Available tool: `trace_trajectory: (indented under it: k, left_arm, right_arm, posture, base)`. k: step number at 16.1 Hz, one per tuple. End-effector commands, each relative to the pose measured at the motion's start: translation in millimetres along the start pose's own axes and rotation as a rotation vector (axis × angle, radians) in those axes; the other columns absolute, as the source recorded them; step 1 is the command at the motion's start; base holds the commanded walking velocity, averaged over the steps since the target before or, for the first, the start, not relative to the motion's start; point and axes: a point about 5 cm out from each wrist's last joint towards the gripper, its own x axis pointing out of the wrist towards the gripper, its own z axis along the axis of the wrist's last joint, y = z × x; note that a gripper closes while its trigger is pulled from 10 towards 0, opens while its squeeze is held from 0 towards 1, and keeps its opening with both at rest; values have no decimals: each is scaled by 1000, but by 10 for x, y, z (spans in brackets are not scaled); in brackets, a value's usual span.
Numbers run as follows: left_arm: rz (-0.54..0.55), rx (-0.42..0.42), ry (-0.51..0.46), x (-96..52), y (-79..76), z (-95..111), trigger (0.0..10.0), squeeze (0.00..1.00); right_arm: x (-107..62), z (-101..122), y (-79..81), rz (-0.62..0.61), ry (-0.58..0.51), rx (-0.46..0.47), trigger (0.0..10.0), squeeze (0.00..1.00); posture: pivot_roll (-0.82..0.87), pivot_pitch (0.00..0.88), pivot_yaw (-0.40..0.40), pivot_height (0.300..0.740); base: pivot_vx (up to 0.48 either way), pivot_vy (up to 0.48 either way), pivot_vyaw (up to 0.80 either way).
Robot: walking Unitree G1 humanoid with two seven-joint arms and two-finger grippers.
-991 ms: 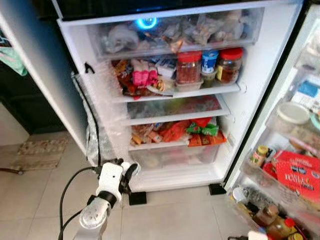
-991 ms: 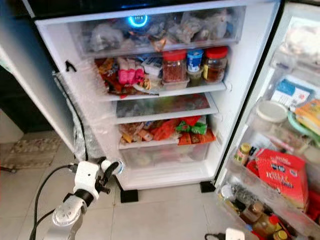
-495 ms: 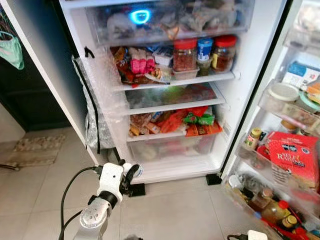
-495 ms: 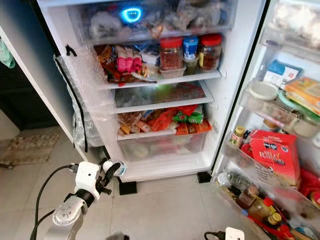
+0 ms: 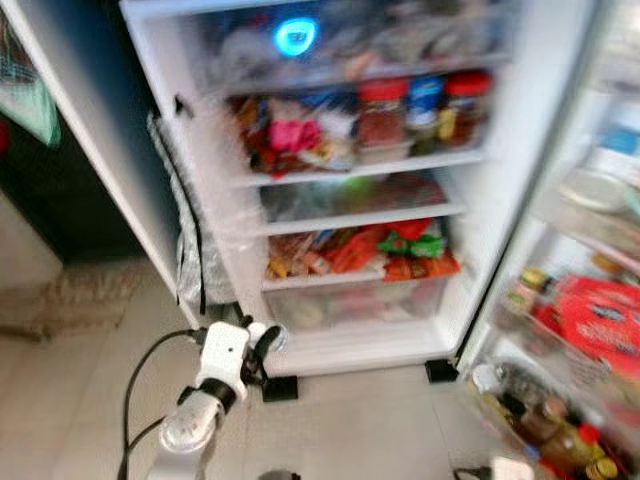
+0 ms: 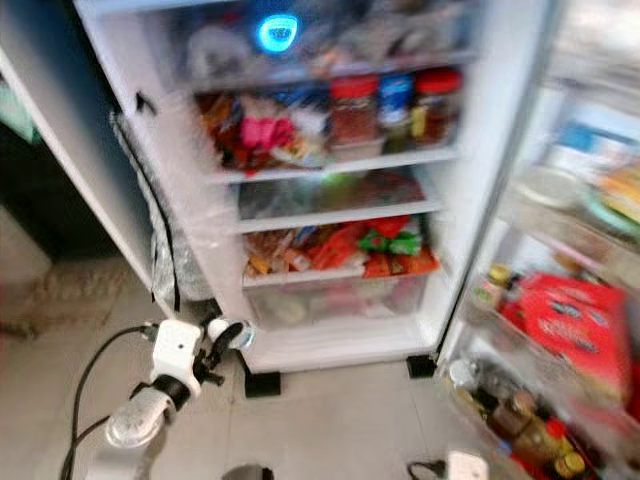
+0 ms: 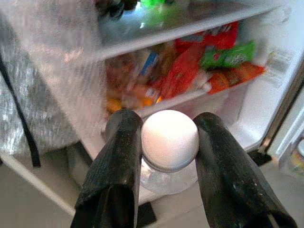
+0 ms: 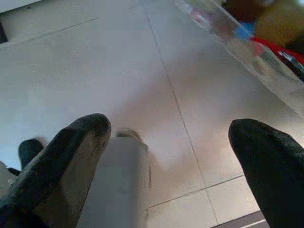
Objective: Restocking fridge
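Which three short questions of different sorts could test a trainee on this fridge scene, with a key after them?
1. True or false: the left end effector is shut on a clear bottle with a white cap.
2. Multiple choice: the right end effector hangs over A) a fridge shelf, B) the tiled floor, C) a table.
3. Fill in: the two red-lidded jars stand on the ___ open shelf below the top drawer, counted from above.

Key: 1 true; 2 B, its fingers are apart with nothing between them; 3 first.
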Motion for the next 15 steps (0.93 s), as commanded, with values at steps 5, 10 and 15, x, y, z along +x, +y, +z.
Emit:
trace_trajectory:
  k: [5,10,15]
  left_arm:
    - [-7,-1,-46,58,3,121,10000,0]
    - [-4,3,-52,65,9,143,10000,0]
    - [3,9,-55,70,30,155,10000,0]
  right_arm:
    - [-14,-54,-62,-12,13,7,10000,0]
    - [-16,-67,-57,-7,21,2,10000,0]
    - [-14,-42,-70,-21,3,-44,10000,0]
  posture:
    - [6,45,45,660]
    - [7,48,46,660]
    - [4,48,46,660]
  base:
    - [352,0,0]
    - [356,0,0]
    - [360,0,0]
